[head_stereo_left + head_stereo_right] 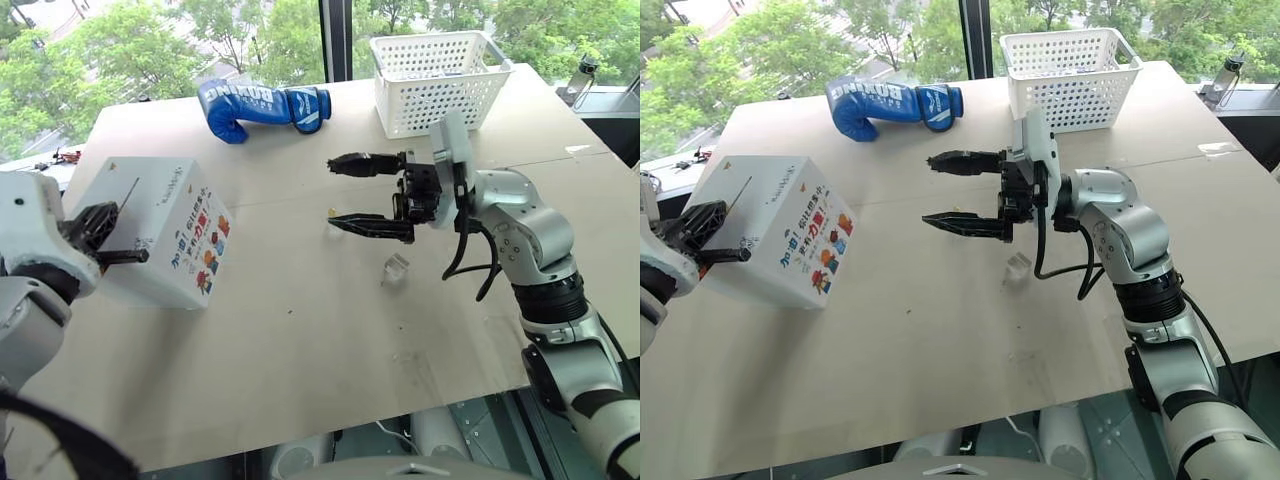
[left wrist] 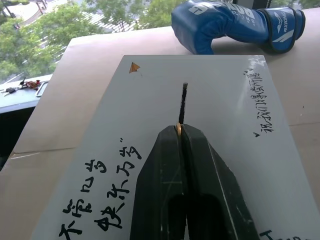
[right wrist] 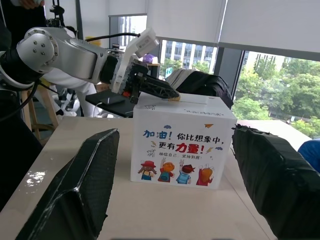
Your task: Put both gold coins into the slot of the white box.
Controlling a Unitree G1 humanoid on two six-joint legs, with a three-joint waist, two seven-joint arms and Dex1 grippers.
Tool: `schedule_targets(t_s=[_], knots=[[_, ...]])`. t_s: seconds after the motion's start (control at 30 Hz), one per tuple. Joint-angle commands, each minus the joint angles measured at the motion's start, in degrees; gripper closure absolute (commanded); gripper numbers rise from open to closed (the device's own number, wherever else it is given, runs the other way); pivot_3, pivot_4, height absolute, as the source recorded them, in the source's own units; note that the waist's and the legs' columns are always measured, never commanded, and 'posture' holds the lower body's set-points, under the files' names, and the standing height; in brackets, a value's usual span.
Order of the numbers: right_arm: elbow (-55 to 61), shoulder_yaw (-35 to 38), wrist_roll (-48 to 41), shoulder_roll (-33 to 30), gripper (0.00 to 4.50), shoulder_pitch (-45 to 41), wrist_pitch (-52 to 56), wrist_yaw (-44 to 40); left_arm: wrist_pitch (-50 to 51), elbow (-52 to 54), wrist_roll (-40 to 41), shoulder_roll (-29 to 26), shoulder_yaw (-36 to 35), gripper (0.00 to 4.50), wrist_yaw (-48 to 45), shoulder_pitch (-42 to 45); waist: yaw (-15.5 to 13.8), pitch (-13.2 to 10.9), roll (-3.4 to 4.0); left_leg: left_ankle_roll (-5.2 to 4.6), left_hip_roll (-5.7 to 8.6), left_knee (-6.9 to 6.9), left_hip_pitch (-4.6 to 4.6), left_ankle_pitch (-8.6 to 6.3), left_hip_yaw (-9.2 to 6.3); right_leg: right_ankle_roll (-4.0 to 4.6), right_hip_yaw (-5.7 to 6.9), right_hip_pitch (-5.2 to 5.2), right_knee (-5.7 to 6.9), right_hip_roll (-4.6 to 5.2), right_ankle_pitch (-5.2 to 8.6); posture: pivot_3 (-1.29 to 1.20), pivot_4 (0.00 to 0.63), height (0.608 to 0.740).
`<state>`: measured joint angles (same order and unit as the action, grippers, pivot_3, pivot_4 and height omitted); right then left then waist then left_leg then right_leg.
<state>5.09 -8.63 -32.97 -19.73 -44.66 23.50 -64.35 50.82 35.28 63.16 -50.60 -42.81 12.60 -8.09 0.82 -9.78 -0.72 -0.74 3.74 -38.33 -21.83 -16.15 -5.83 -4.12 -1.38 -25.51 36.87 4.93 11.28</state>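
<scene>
Left end effector (image 2: 180,131): at the near left, over the top of the white box; its black fingers (image 2: 160,170) are pressed almost together, and the thin gold edge of a coin shows pinched at the tips.
Held coin (image 2: 178,128): right at the near end of the slot, edge-on and in line with it.
Slot (image 2: 183,102): a thin dark slit in the box's top face, running away from the fingertips.
White box (image 1: 165,225): sits on the desk at the left, black handwriting on top, colourful cartoon stickers on the side facing the centre.
Plastic holder (image 1: 396,268): small and clear, alone on the desk just below the right end effector.
Right end effector (image 1: 358,195): hangs above mid-desk, pointing left toward the box, jaws spread wide, nothing between them.
Second coin (image 1: 332,211): a tiny gold dot on the desk, showing in the gap between the right fingers, well apart from the box.
Desk (image 1: 300,330): pale tan sheet, a seam crossing it past the middle.
Boxing glove (image 1: 262,106): blue with white lettering, lying on its side toward the far edge.
Basket (image 1: 440,82): white perforated plastic, at the far right, beside the glove but apart from it.
</scene>
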Motion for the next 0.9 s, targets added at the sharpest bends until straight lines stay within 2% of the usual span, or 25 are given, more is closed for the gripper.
schedule_targets(t_s=[0.03, 0.17, 0.2, 0.23, 0.33, 0.43, 0.47, 0.57, 0.63, 0.77, 0.9], knots=[[2.39, 0.6, -0.52, 0.31, 0.59, -0.18, -0.38, 0.26, 0.46, -0.59, -0.85, 1.95, -1.09, 2.74, -0.81, -0.69, 0.01, 0.0, 0.0, 0.0, 0.0, 0.0, -0.01, 0.0, 0.0, 0.0, 0.0, -0.01, 0.0, 0.0, 0.0, 0.0, 0.15, 0.721], [2.35, 0.41, -0.34, 0.67, 0.59, -0.1, -0.53, 0.46, -1.07, -0.64, -4.02, 2.72, -1.48, 0.96, -2.16, 0.28, 0.01, 0.0, 0.0, 0.0, -0.01, 0.0, -0.01, 0.0, 0.0, 0.0, 0.0, -0.02, 0.0, 0.0, 0.0, 0.0, 0.15, 0.721], [2.31, 0.33, -0.22, 0.73, 0.59, -0.03, -0.6, 0.49, -2.1, -0.41, -4.58, 2.98, -1.5, 0.77, -2.49, 1.21, -0.03, 0.0, 0.0, 0.0, -0.01, 0.0, -0.02, 0.0, 0.0, 0.0, 0.0, -0.02, 0.0, 0.0, 0.0, 0.0, 0.15, 0.721], [2.18, 0.16, 0.12, 0.74, 0.59, 0.15, -0.7, 0.56, -3.83, 0.28, -5.42, 3.16, -1.45, 0.16, -3.53, 2.4, -0.09, 0.0, -0.01, 0.0, 0.0, 0.0, -0.02, 0.0, 0.0, 0.0, 0.0, -0.02, 0.0, 0.0, 0.0, 0.0, 0.15, 0.721], [0.11, -1.97, 5.12, 0.52, 0.59, 1.39, -2.66, 2.55, -8.17, 3.37, -5.28, 4.42, -1.49, 0.07, -7.42, 5.88, -0.11, 0.06, -0.17, 0.0, 0.0, -0.02, -0.08, 0.0, -0.06, 0.0, 0.08, -0.02, -0.03, 0.0, 0.0, 0.0, 0.15, 0.721], [-8.02, -7.19, 16.05, 1.6, 0.59, 2.07, -8.6, 7.97, -7.49, 8.67, -0.34, 4.18, -1.31, 0.07, -15.7, 1.85, -0.01, 0.08, -0.2, 0.0, -0.01, -0.02, -0.09, -0.01, -0.04, 0.0, 0.06, -0.03, -0.06, 0.01, 0.0, 0.0, 0.15, 0.721], [-10.68, -8.18, 18.38, 2.52, 0.59, 1.88, -10.2, 9.95, -6.41, 10.46, 1.11, 3.43, -1.18, 0.07, -18.54, -0.53, 0.38, 0.11, -0.22, 0.0, 0.0, -0.02, -0.09, -0.01, -0.03, 0.0, 0.04, -0.03, -0.07, 0.01, 0.0, 0.0, 0.15, 0.721], [-18.14, -8.74, 23.46, 10.06, 0.59, 0.87, -7.46, 23.72, -1.57, 15.19, 6.65, -1.68, -0.2, 0.07, -25.53, -6.71, 1.32, 0.1, -0.25, 0.0, -0.06, 0.0, -0.05, -0.01, 0.16, 0.0, -0.09, -0.09, -0.05, -0.03, 0.0, 0.0, 0.15, 0.721], [-22.1, -10.29, 26.98, 12.58, 0.59, 0.26, -9.04, 26.68, -0.74, 16.07, 9.05, -3.8, -1.16, 0.07, -27.66, -8.57, 1.74, 0.06, -0.19, 0.0, -0.12, 0.02, -0.05, 0.0, 0.17, 0.0, -0.12, -0.15, -0.02, -0.11, 0.0, 0.0, 0.15, 0.721], [-28.82, -8.61, 28.58, 18.6, 0.59, -1.52, -7.93, 32.89, 1.2, 16.75, 9.55, -6.36, -2.87, 0.07, -31.18, -13.23, 1.66, 0.02, -0.12, 0.02, -0.21, 0.02, -0.04, 0.0, 0.19, 0.02, -0.12, -0.17, -0.01, -0.25, 0.01, 0.0, 0.15, 0.721], [-33.61, -7.27, 29.31, 21.71, 0.59, -3.08, -9.14, 36.06, 0.29, 16.56, 7.41, -5.8, -3.13, 0.07, -30.99, -14.11, 1.6, 0.03, -0.14, 0.01, -0.18, 0.02, -0.04, 0.0, 0.18, 0.02, -0.12, -0.12, -0.06, -0.25, 0.01, 0.0, 0.15, 0.721]])
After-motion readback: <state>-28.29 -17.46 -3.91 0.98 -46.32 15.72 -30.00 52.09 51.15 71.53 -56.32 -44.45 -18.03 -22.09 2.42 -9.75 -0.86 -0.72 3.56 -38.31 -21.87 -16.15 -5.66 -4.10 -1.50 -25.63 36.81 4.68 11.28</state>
